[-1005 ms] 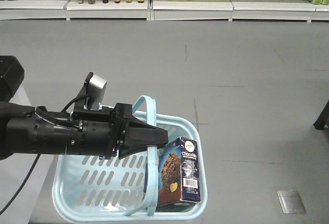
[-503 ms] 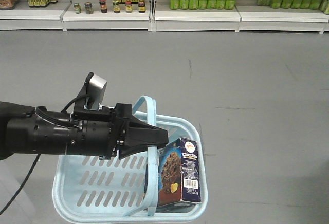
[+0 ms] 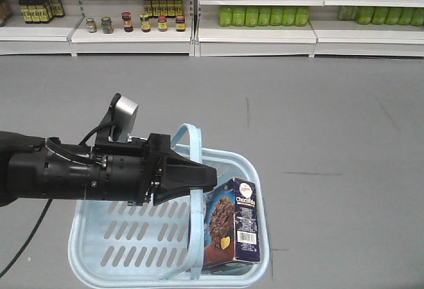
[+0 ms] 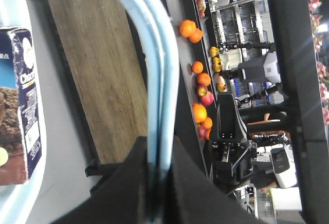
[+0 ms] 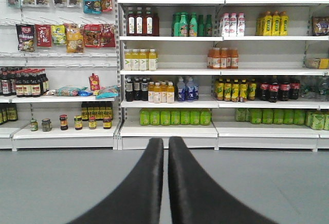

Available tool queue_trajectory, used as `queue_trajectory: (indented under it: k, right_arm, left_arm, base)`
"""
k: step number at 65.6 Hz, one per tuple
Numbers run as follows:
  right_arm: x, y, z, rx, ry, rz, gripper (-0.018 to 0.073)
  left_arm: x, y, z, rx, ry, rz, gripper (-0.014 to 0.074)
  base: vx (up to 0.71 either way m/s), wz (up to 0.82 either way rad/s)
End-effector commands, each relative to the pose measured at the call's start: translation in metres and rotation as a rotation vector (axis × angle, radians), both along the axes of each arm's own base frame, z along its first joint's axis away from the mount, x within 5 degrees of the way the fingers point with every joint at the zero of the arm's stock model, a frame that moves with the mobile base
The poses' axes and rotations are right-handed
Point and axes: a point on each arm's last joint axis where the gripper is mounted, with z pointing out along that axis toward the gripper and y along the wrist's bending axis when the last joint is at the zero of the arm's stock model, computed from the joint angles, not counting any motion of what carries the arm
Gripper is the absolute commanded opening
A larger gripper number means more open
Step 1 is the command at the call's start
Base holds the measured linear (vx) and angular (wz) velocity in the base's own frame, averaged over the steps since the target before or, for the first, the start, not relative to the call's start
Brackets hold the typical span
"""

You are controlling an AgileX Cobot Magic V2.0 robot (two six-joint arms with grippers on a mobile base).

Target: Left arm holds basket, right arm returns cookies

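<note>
The left arm [image 3: 79, 173], black with a silver box on top, reaches in from the left, and its left gripper [image 3: 207, 179] is shut on the arched handles [image 4: 157, 75] of the light blue basket [image 3: 89, 262]. In the left wrist view the two handles run together between the black jaws of the gripper [image 4: 159, 149]. The cookies [image 3: 232, 229], a navy and brown box, stand upright in the basket's right end and show at the left edge of the left wrist view [image 4: 20, 106]. In its own wrist view the right gripper [image 5: 165, 142] is shut on nothing and faces the shelves.
White store shelves [image 3: 252, 30] with jars, green bottles and drinks run along the far side of a grey floor [image 3: 331, 123]. The right wrist view faces stocked shelves [image 5: 169, 106]. A wooden panel [image 4: 97, 70] and fruit [image 4: 198, 90] show beyond the handles.
The shelves have slid lower in the front view and more of them shows. The left arm, basket and cookie box keep the same place in the frame.
</note>
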Motion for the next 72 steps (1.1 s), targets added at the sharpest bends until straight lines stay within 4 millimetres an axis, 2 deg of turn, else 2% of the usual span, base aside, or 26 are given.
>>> queue_trajectory:
  k: [1,72]
  right_arm:
    - [-0.0008,0.0009,0.0017,-0.022,-0.066,0.006,-0.0006]
    - [-0.0008,0.0009,0.0017,-0.022,-0.066,0.006,-0.0006]
  left_arm:
    - [-0.0026,-0.0019,0.0313,-0.151,-0.039,0.003,-0.0003]
    - [-0.0026,-0.0019,0.0314,-0.151,-0.039,0.003,-0.0003]
  base:
    - [0.48,0.02]
    - [0.47,-0.01]
